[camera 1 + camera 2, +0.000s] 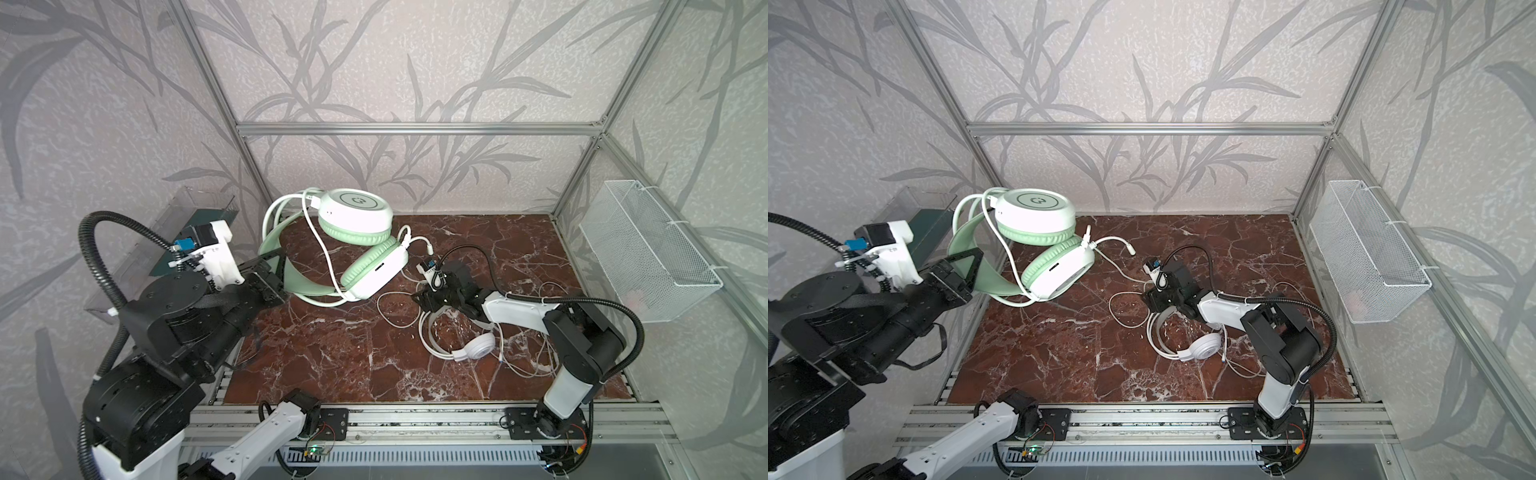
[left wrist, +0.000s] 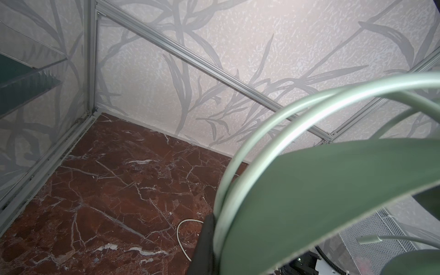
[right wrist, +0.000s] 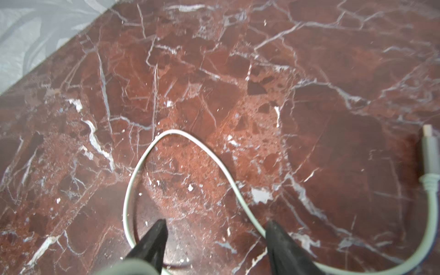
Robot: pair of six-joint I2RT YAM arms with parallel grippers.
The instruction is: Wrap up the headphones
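Red-brown marble covers the worktop (image 1: 332,365), and both headsets are in play. Over on the left, the left pincer (image 1: 271,272) is clamped tight on the band of the mint-green headphones (image 1: 355,214), raised toward the back-left corner. The two round cups sit one against the other, with a pale lead draped across them. Whether the lower cup touches the marble, I can't tell. From the left wrist view that green band (image 2: 309,190) fills about a fifth of what's seen.

Now the right side: the right pincer (image 3: 215,228) is down low over the marble with its fingers (image 3: 154,238) apart and nothing gripped. A loop of pale cable (image 3: 176,134) lies flat on the worktop, arching ahead of the tips and running back past both of them. A grey plug (image 3: 429,147) lies off to one side, on the end of the same cable.

And the white headphones (image 1: 478,347) lie on the worktop beneath the right arm, thin leads straggling around them. A white mesh basket (image 1: 648,249) hangs on the right wall.
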